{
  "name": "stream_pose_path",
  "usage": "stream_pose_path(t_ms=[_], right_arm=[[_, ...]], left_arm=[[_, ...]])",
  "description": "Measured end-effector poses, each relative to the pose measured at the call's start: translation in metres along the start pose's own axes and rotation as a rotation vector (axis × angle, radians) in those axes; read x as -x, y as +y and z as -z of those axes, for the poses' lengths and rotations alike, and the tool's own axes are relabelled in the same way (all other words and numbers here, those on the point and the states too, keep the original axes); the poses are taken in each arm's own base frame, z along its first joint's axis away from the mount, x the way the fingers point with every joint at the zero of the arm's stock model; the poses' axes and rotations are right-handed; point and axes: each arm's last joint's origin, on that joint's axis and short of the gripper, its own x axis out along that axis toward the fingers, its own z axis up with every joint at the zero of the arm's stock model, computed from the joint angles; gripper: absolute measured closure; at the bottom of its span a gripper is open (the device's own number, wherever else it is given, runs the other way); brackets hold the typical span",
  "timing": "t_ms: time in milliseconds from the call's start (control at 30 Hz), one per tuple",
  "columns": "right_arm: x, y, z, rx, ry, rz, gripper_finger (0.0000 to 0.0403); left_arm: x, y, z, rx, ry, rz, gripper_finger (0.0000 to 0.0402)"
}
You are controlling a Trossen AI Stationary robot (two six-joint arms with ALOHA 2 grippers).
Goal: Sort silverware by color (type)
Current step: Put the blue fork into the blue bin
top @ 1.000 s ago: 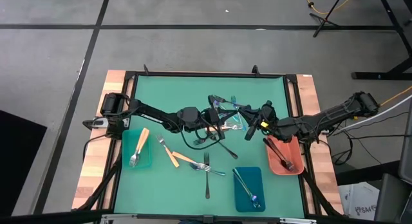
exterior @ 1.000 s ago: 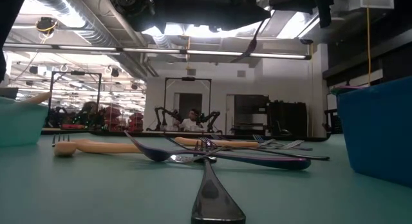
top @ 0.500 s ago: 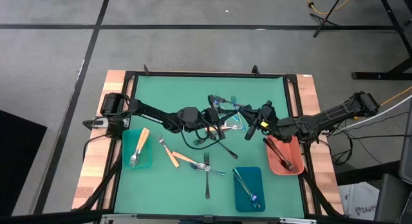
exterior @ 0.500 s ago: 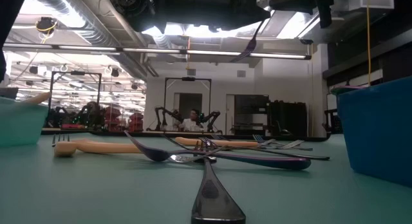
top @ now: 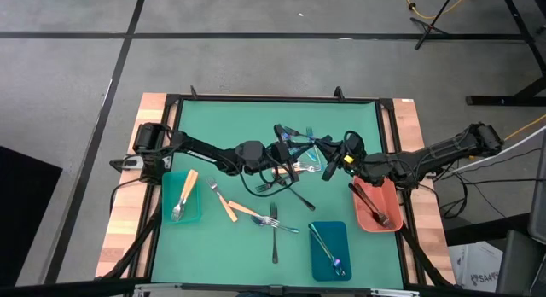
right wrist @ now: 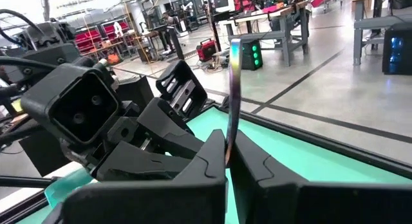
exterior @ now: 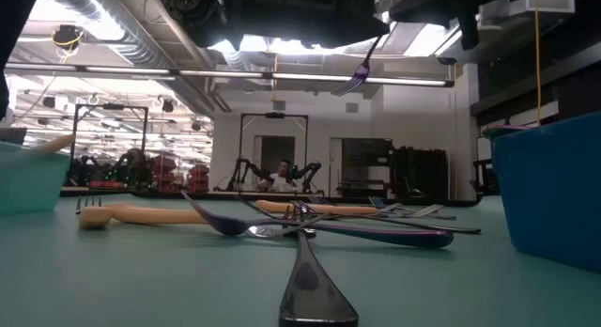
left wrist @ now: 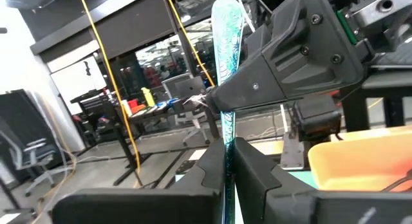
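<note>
Meeting over mid-table, your left gripper (top: pixel 287 148) and right gripper (top: pixel 328 163) almost touch. Each pinches a slim utensil (left wrist: pixel 226 69) upright between closed fingers.

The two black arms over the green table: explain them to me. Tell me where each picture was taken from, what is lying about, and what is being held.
These are two robot arms, each ending in a two-finger tool. One picture looks straight down on the green table. One sits at table height, looking across it. The other two come from cameras on the wrists.

Three small trays sit along the table's near edge: a teal tray with a tan-handled utensil, a blue tray with iridescent ones, and a salmon tray with dark ones. More loose forks lie on the mat.

The left tool is shut on a teal patterned utensil. The right tool is shut on an iridescent utensil. The two meet above the middle of the table.
</note>
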Motion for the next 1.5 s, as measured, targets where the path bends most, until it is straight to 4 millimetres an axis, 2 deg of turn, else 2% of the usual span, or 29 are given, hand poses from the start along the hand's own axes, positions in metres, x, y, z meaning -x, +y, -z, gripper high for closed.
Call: stream_pose_path(t_ms=[633,1067,1500], right_arm=[[-0.001,0.002,-0.002,0.008,-0.029,-0.001,0.0402],[0.001,0.0,-0.006,0.021,-0.034,-0.004,0.0402],[0.014,-0.008,-0.021,-0.005,-0.051,-0.023,0.0403]], left_arm=[[0.0,0.0,0.002,-0.008,0.018,-0.009,0.0339],[0.0,0.0,0.002,-0.007,0.018,-0.009,0.0285],[0.0,0.001,0.002,-0.009,0.033,-0.051,0.028]])
